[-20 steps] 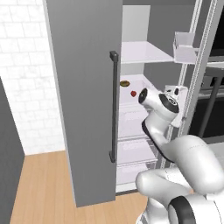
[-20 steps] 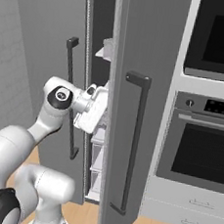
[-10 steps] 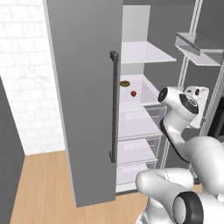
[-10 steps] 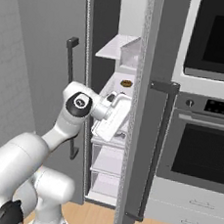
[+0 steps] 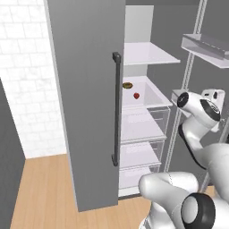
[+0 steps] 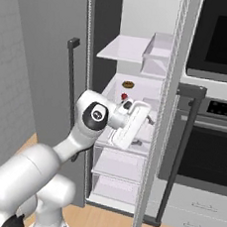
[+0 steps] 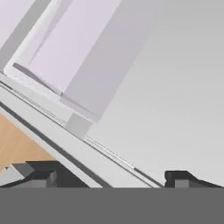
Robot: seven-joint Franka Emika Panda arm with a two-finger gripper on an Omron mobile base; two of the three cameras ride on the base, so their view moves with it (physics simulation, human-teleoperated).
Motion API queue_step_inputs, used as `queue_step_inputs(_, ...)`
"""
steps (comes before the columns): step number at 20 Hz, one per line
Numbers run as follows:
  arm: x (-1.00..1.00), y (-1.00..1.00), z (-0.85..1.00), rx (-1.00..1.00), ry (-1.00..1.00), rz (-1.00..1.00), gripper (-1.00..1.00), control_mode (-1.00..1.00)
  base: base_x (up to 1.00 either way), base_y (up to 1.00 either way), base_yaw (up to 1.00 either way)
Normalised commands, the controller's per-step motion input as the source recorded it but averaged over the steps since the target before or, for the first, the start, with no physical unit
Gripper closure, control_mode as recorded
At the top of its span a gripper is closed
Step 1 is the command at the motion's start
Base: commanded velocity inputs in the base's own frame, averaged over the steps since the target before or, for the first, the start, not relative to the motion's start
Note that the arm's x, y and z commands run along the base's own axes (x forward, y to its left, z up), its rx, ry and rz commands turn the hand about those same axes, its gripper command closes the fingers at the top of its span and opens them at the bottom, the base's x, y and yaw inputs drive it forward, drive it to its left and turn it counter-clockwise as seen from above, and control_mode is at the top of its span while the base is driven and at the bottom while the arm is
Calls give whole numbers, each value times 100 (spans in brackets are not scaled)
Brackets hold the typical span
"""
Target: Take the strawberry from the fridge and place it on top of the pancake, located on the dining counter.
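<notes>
The grey fridge [image 5: 85, 89] has its right door [image 6: 161, 116] swung open, and its white shelves show. The tiny red strawberry [image 5: 136, 95] [image 6: 124, 96] lies on the middle shelf, beside a small brown donut [image 5: 127, 85] [image 6: 128, 84]. My gripper [image 6: 143, 123] [image 7: 113, 179] hangs at the open door's inner side, to the right of the strawberry and lower. It is open: its fingertips [image 7: 43, 177] stand wide apart with nothing between them. The hand view faces the door's inner wall and a door bin [image 7: 74, 57]. The pancake and the dining counter are out of view.
The left fridge door stays closed, with its dark bar handle [image 5: 116, 107]. White drawers [image 5: 138, 152] sit below the strawberry's shelf. Door bins [image 5: 208, 47] jut from the open door. A black-glass wall oven [image 6: 223, 43] stands right of the fridge. The floor is wood [image 5: 44, 192].
The right fridge door has swung much further open, and my arm and hand have moved right with it. The strawberry and donut have stayed on their shelf.
</notes>
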Motion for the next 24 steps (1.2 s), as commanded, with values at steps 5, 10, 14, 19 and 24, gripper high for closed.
queue_step_inputs(5, -40, 27, 14, 2, -1, 3, -100, -100, 0, 0, 0)
queue_step_inputs(10, -14, 97, 12, 8, 2, 4, -100, -100, 0, 0, 0)
queue_step_inputs(14, 0, 99, -13, 41, 3, -14, -100, -100, 0, 0, 0)
queue_step_inputs(19, -6, 100, -7, 60, -8, -22, -100, -100, 0, 0, 0)
queue_step_inputs(24, 3, 63, -2, 64, -27, -36, -100, -100, 0, 0, 0)
